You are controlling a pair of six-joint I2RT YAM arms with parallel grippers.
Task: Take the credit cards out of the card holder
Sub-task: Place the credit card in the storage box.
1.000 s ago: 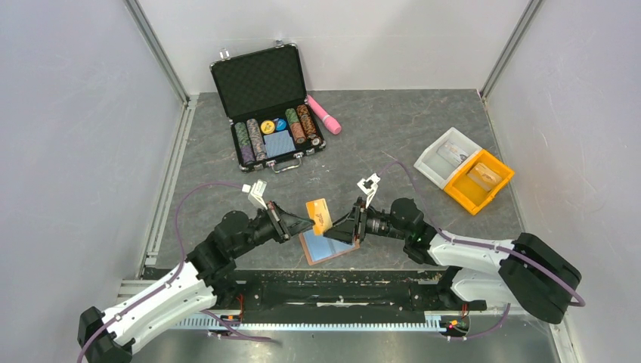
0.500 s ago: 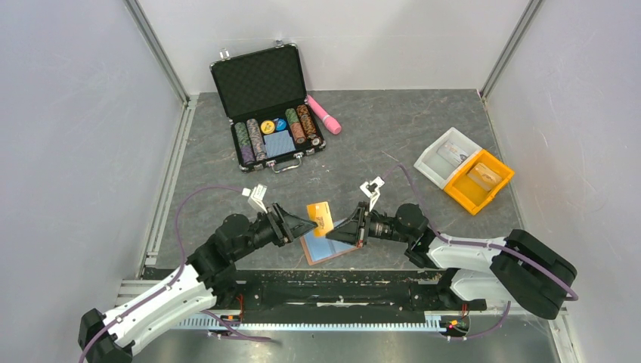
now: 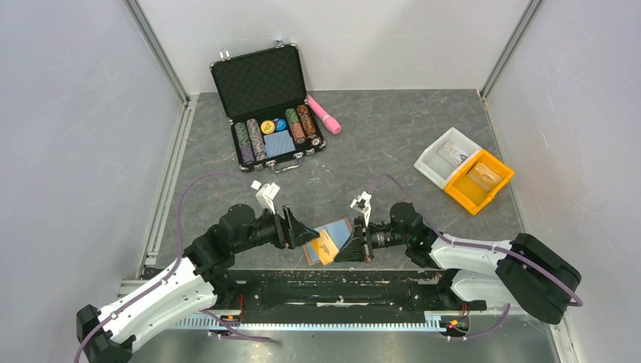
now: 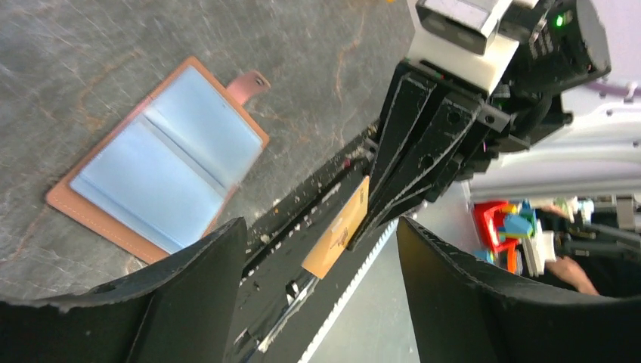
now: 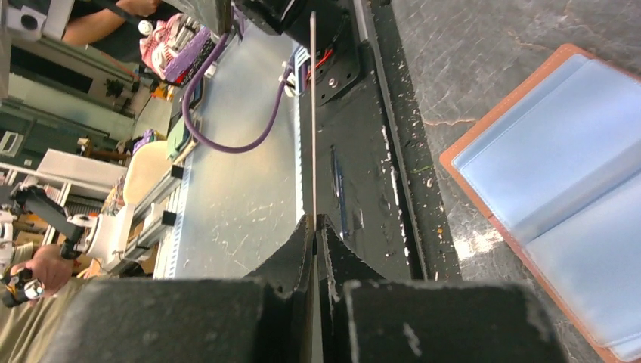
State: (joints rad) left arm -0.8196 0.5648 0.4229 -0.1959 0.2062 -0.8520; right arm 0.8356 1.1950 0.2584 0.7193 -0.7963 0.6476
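The brown card holder (image 4: 159, 162) lies open on the grey table, its light blue pockets up and its tab pointing away; it also shows in the top view (image 3: 342, 229) and the right wrist view (image 5: 559, 174). My right gripper (image 3: 348, 247) is shut on an orange-yellow credit card (image 3: 326, 247), held low over the holder's near corner. In the right wrist view the card (image 5: 313, 113) is edge-on, pinched between the right gripper's (image 5: 314, 223) closed fingers. My left gripper (image 3: 306, 232) stands open just left of the card (image 4: 338, 236), with nothing between its fingers (image 4: 189, 295).
An open black poker chip case (image 3: 268, 102) stands at the back, a pink cylinder (image 3: 323, 113) beside it. A white bin (image 3: 446, 157) and a yellow bin (image 3: 478, 181) sit at the right. The black rail (image 3: 332, 291) runs along the near table edge.
My left gripper opened and let go of the orange card. My right gripper shut on the card and carried it down toward the near edge.
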